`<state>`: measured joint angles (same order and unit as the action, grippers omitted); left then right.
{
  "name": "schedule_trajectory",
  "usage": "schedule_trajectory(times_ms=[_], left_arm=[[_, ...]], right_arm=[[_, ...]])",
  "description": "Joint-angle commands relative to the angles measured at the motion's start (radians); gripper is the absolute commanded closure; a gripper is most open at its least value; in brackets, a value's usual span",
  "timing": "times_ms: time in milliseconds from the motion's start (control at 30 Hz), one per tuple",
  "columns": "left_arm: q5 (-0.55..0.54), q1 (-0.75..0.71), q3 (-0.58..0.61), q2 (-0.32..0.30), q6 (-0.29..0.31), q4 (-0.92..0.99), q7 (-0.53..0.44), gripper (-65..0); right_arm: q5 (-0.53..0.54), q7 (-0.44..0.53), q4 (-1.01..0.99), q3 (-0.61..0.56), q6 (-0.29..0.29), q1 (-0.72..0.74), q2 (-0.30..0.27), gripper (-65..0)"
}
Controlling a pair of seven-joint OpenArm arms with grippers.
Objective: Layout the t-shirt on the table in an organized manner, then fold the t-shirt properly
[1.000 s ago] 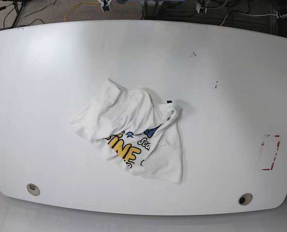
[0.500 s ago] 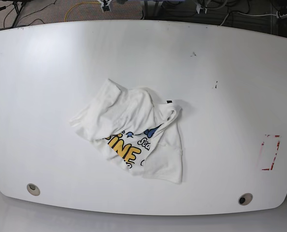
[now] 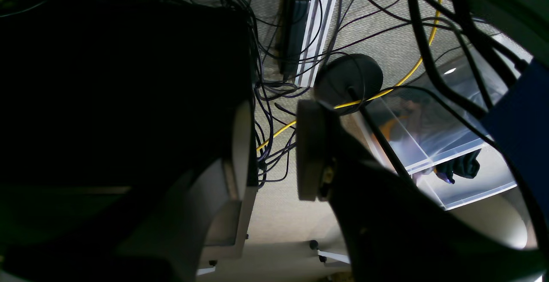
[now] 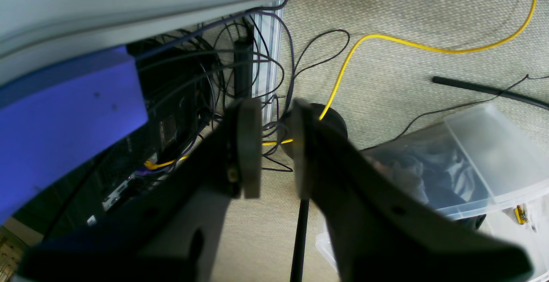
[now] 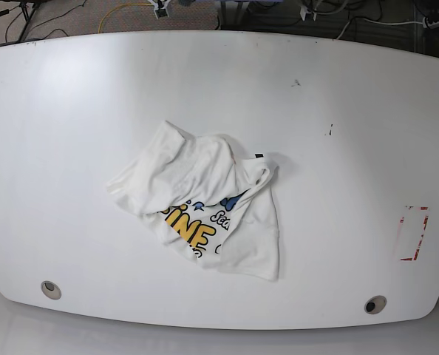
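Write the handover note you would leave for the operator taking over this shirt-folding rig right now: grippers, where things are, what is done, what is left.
Left gripper: jaws apart, empty, off the table, facing floor cables.
Right gripper: jaws narrowly apart, empty, also facing the floor.
T-shirt: crumpled in a heap near the middle of the table, part of the yellow print showing, small black tag at its far edge.
Done: nothing visible; shirt is neither spread nor folded.
Left: bring both arms over the table, spread the shirt flat, then fold it.
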<state>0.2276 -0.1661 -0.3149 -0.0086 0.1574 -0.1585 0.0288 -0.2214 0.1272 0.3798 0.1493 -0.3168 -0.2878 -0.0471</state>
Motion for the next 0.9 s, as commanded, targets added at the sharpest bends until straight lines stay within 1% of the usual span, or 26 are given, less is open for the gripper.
schedule_trajectory(times_ms=[0,233,300,367,400,433,800,867], left_arm=[[0.001,-0.006,0.001,-0.003,0.003,-0.003,0.006,-16.6],[0.002,-0.006,0.002,-0.003,-0.006,-0.001,0.008,-16.7],[0.003,-0.009,0.005,-0.003,-0.029,-0.01,0.005,-16.9],[0.002,-0.012,0.004,-0.003,-0.031,-0.016,0.006,-16.8],[0.003,-0.014,0.003,-0.003,-0.032,-0.02,0.006,-16.7],[-0.004,0.007,0.0,-0.008,-0.023,-0.013,0.006,-17.6],[-0.004,0.02,0.0,-0.009,-0.023,-0.013,0.006,-17.6],[-0.004,0.02,0.0,-0.017,-0.023,-0.013,0.006,-17.6]], right_arm=[[0.005,0.001,0.004,0.0,-0.005,-0.008,-0.002,-11.7],[0.003,0.0,0.004,0.0,-0.005,-0.007,-0.003,-11.7],[0.004,0.0,0.009,0.003,-0.004,-0.011,-0.004,-11.7],[0.003,0.0,0.008,0.002,-0.003,-0.012,-0.004,-11.7],[0.004,0.0,0.008,0.002,-0.004,-0.011,-0.004,-11.7],[0.004,0.004,-0.009,0.002,-0.003,0.029,0.005,-12.2],[0.004,0.004,-0.009,0.002,-0.003,0.035,0.005,-12.0],[0.004,0.004,-0.009,0.002,-0.003,0.035,0.005,-12.0]])
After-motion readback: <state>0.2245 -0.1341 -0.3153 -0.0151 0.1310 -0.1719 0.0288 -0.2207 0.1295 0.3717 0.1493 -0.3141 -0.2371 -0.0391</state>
